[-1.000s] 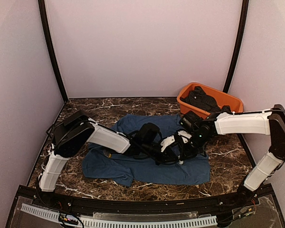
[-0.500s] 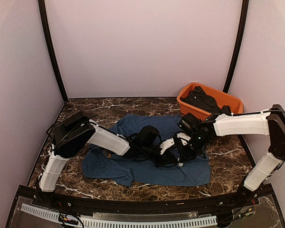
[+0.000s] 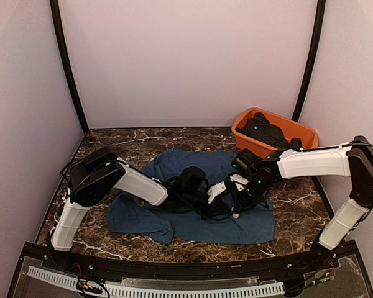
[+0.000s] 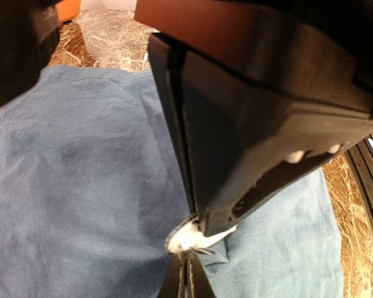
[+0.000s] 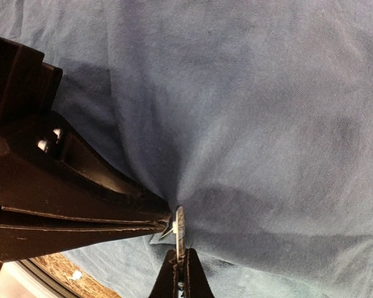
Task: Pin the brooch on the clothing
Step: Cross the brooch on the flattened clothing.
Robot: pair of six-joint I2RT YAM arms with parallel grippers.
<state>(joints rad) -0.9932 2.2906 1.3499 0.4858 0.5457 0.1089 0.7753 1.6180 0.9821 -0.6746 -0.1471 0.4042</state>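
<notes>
The clothing [image 3: 174,220], a navy T-shirt, lies spread on the marble table. Both grippers meet over its right front part. My right gripper [image 3: 235,200] [image 5: 180,264] is shut on the brooch [image 5: 179,226] [image 4: 189,239], a small white disc seen edge-on, with its thin pin sticking out beside it. My left gripper [image 3: 222,202] [image 4: 186,264] is shut, its tips right against the brooch, pinching a raised fold of the clothing [image 4: 81,186] [image 5: 267,124]. Creases in the fabric run toward that pinch. Whether the pin passes through the cloth is hidden.
An orange tub [image 3: 306,131] holding dark garments stands at the back right corner, just behind the right arm. Bare marble tabletop [image 3: 118,141] borders the shirt at the back and sides. A black rail [image 3: 174,267] runs along the near edge.
Both grippers have drifted slightly left together, still joined at the brooch. Neither jaw has opened.
</notes>
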